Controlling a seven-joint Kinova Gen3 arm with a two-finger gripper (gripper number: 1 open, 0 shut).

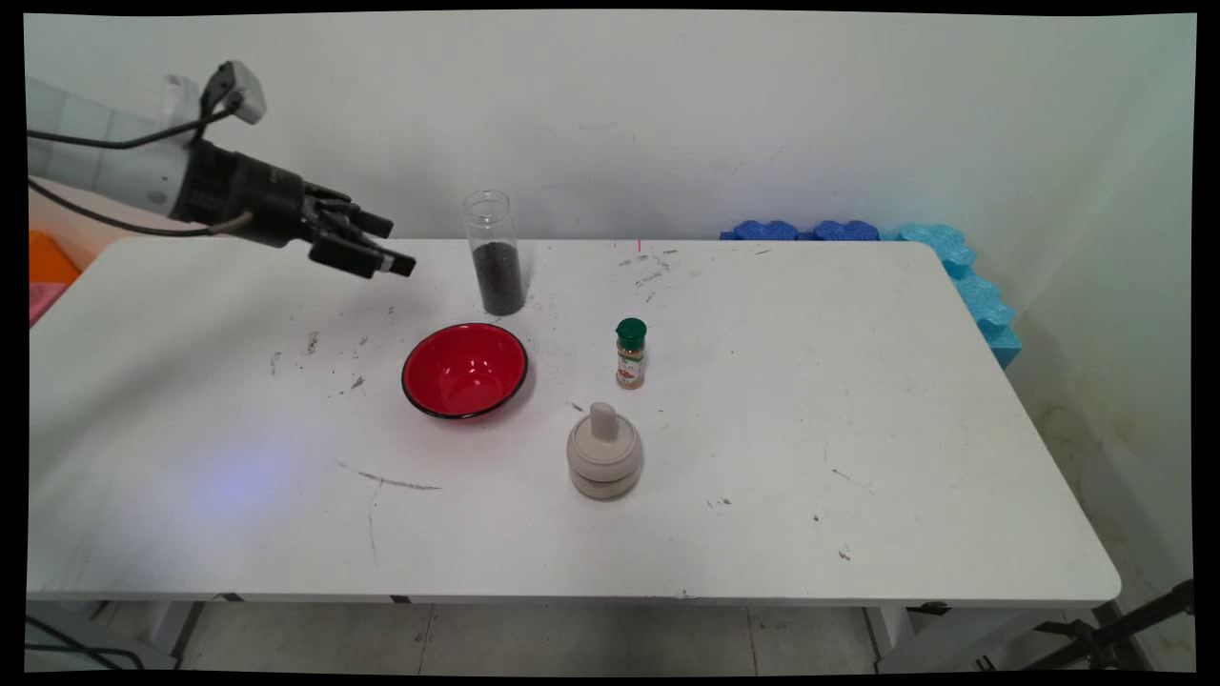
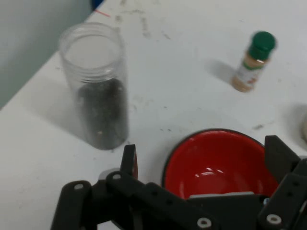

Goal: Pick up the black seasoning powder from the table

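Pincer (image 1: 389, 244) spread, empty, left of jar (image 1: 494, 253); bowl (image 1: 464, 370) below.

the red bowl's (image 2: 218, 160) near rim is hidden behind the black linkage; the grey lidded pot (image 2: 304, 128) is cut off at the hand view's right edge; the spice bottle's (image 1: 630, 354) label is too small to read.

White table (image 1: 858, 429), top scuffed w/ dark marks, mostly at left-centre and rear-centre. Items on it: clear jar (image 1: 494, 252), upright, no lid, approx. half full of dark grains, toward rear edge. Red bowl (image 1: 465, 370), black rim, just in front of jar, apart from it. Spice bottle (image 1: 630, 353), green cap, upright, right of bowl. Beige lidded pot (image 1: 604, 452) w/ knob, in front of bottle, nearest the front edge. All four stand separate, none touching.
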